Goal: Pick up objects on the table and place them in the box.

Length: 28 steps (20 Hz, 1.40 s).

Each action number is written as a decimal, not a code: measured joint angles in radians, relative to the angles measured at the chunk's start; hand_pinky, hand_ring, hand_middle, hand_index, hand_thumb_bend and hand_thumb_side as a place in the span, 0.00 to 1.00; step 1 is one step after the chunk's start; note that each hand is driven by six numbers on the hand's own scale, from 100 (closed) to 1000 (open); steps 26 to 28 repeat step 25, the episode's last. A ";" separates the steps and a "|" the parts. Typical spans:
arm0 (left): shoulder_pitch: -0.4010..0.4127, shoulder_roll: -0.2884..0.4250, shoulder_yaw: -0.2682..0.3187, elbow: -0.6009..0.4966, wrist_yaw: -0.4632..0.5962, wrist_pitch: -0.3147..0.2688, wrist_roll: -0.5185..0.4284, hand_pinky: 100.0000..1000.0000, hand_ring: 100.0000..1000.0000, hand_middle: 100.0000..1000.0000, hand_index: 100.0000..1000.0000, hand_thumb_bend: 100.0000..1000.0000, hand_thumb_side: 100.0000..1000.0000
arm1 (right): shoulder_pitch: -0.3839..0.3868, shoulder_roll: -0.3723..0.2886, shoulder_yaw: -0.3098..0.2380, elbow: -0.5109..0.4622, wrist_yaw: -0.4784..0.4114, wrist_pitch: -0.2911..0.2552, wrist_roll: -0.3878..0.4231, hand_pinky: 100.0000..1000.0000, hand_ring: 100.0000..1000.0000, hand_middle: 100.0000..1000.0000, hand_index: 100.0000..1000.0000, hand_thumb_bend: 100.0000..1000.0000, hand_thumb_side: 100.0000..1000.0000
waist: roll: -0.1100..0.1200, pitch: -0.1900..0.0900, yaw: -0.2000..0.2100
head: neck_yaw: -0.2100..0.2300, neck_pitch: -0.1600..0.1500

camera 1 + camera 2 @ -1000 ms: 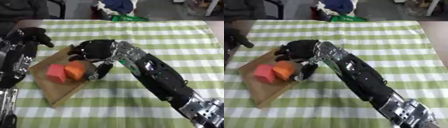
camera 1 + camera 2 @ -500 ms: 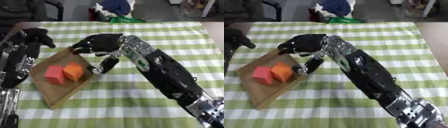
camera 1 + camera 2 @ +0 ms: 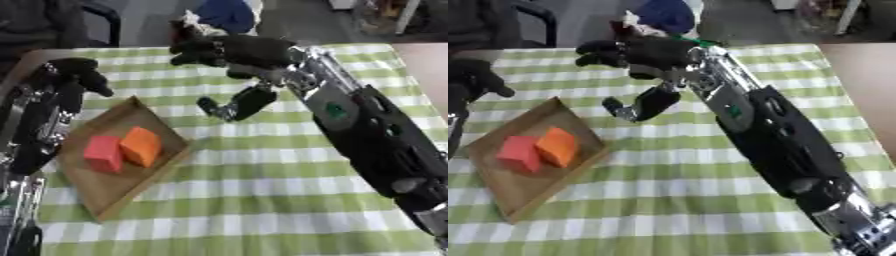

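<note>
Green-and-white checked cloth (image 3: 262,165) is covering the table, and a shallow brown wooden box (image 3: 118,187) is lying askew on its left part. Inside the box a red block (image 3: 103,153) and an orange block (image 3: 140,145) are sitting side by side, touching, the orange one nearer the box's right wall.

The robot's black right hand (image 3: 229,50) is hanging above the far middle of the cloth, up and to the right of the box and well apart from it. Its fingers (image 3: 188,47) are pointing left, spread and only slightly bent, and its thumb (image 3: 234,106) is hanging down toward the cloth; the hand is holding nothing. The black-and-silver right arm (image 3: 367,130) is running back from it toward the lower right corner.

The robot's left hand (image 3: 77,72) is showing at the left edge, just beyond the box's far corner, with its fingers curled inward and closing on nothing. Its arm is running down along the left side of the box.

Beyond the table's far edge a blue bundle (image 3: 227,14) is resting on the floor.
</note>
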 measured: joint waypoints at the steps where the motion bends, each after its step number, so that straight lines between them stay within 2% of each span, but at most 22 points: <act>1: 0.005 0.005 0.007 0.000 -0.001 0.000 0.007 0.60 0.53 0.52 0.74 0.11 0.56 | 0.018 -0.015 -0.012 -0.028 -0.034 0.015 -0.012 0.94 0.94 0.99 1.00 0.00 0.32 | 0.000 0.000 -0.007 | 0.012 0.000; 2: 0.009 0.009 0.015 0.000 -0.004 0.000 0.014 0.60 0.53 0.52 0.74 0.11 0.56 | 0.040 -0.030 -0.025 -0.059 -0.070 0.030 -0.025 0.95 0.94 0.98 1.00 0.00 0.40 | 0.000 0.000 -0.015 | 0.025 0.000; 3: 0.014 0.013 0.022 0.000 -0.007 0.000 0.022 0.60 0.53 0.52 0.74 0.11 0.56 | 0.064 -0.046 -0.039 -0.092 -0.109 0.047 -0.040 0.95 0.94 0.97 1.00 0.00 0.33 | 0.000 0.000 -0.026 | 0.040 0.000; 4: 0.017 0.017 0.029 0.000 -0.010 0.001 0.030 0.59 0.53 0.52 0.74 0.11 0.56 | 0.092 -0.063 -0.055 -0.126 -0.152 0.064 -0.055 0.96 0.94 0.97 1.00 0.00 0.33 | 0.001 0.000 -0.037 | 0.056 0.000; 8: 0.032 0.024 0.046 0.000 -0.019 0.004 0.054 0.59 0.53 0.52 0.74 0.10 0.57 | 0.216 -0.119 -0.119 -0.265 -0.311 0.126 -0.105 0.99 0.97 0.95 1.00 0.00 0.38 | 0.002 0.000 -0.080 | 0.132 0.000; 12: 0.046 0.034 0.059 0.002 -0.028 0.007 0.067 0.59 0.53 0.52 0.74 0.10 0.58 | 0.333 -0.129 -0.176 -0.377 -0.404 0.165 -0.144 1.00 0.96 0.93 1.00 0.00 0.45 | 0.002 0.004 -0.120 | 0.205 0.000; 15: 0.056 0.041 0.069 0.007 -0.034 0.009 0.075 0.60 0.53 0.52 0.73 0.10 0.58 | 0.409 -0.111 -0.212 -0.427 -0.441 0.181 -0.181 1.00 0.95 0.91 1.00 0.00 0.51 | 0.005 0.009 -0.146 | 0.252 0.003; 19: 0.066 0.048 0.076 0.010 -0.041 0.008 0.082 0.60 0.53 0.52 0.73 0.10 0.59 | 0.487 -0.070 -0.247 -0.451 -0.463 0.166 -0.231 0.99 0.94 0.90 1.00 0.00 0.52 | 0.010 0.012 -0.176 | 0.290 0.022; 22: 0.076 0.049 0.077 0.014 -0.046 0.007 0.084 0.60 0.53 0.53 0.73 0.10 0.60 | 0.519 -0.021 -0.264 -0.455 -0.463 0.137 -0.262 0.98 0.93 0.89 1.00 0.00 0.52 | 0.010 0.016 -0.191 | 0.300 0.035; 25: 0.084 0.049 0.078 0.017 -0.048 0.006 0.084 0.59 0.52 0.52 0.72 0.09 0.60 | 0.545 0.027 -0.276 -0.457 -0.456 0.116 -0.283 0.97 0.92 0.88 1.00 0.00 0.58 | 0.013 0.016 -0.210 | 0.301 0.043; 28: 0.084 0.049 0.078 0.017 -0.048 0.006 0.084 0.59 0.52 0.52 0.72 0.09 0.60 | 0.545 0.027 -0.276 -0.457 -0.456 0.116 -0.283 0.97 0.92 0.88 1.00 0.00 0.58 | 0.013 0.016 -0.210 | 0.301 0.043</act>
